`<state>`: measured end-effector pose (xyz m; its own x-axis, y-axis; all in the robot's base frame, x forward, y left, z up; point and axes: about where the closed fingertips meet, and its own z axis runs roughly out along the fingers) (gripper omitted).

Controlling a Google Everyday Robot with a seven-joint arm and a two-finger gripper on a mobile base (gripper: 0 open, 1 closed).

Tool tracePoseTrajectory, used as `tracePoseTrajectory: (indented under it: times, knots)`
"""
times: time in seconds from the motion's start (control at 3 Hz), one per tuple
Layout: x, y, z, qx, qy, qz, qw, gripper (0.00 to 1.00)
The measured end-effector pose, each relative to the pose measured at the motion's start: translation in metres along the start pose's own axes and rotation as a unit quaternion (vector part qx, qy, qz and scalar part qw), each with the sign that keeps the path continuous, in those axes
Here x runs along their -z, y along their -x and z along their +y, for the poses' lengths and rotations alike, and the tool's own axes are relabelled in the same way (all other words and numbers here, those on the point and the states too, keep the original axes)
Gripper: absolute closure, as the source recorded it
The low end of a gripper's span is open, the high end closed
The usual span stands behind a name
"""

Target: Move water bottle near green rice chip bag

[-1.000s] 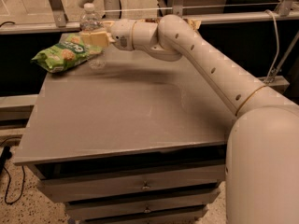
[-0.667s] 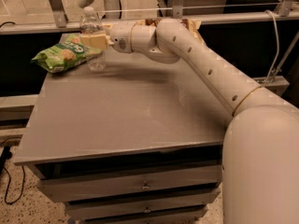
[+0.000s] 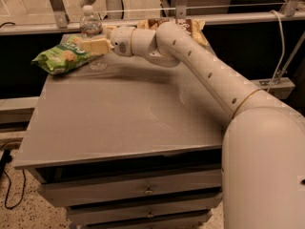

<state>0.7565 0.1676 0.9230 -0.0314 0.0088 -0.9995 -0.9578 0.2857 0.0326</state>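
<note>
From where I stand at the camera view, the gripper (image 3: pixel 96 46) sits at the far left corner of the grey table (image 3: pixel 124 123), its pale fingers (image 3: pixel 90 46) spread wide open by the water bottle (image 3: pixel 90 26). The bottle stands upright, just beside the green rice chip bag (image 3: pixel 59 58), which lies at the table's left edge. Bottle and bag are about where they were a second ago. The arm (image 3: pixel 200 66) has shifted a little: its wrist sits slightly lower and further left, and more of the brown chip bag (image 3: pixel 193 26) behind it shows now.
</note>
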Motion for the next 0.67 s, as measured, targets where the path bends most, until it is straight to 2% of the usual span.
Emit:
tracePoseTrajectory:
  times: [0.33, 0.67]
  knots:
    - [-0.0049, -0.0028, -0.0017, 0.0, 0.001, -0.003, 1.0, 0.0]
    - [-0.005, -0.0032, -0.0019, 0.001, 0.001, -0.004, 1.0, 0.0]
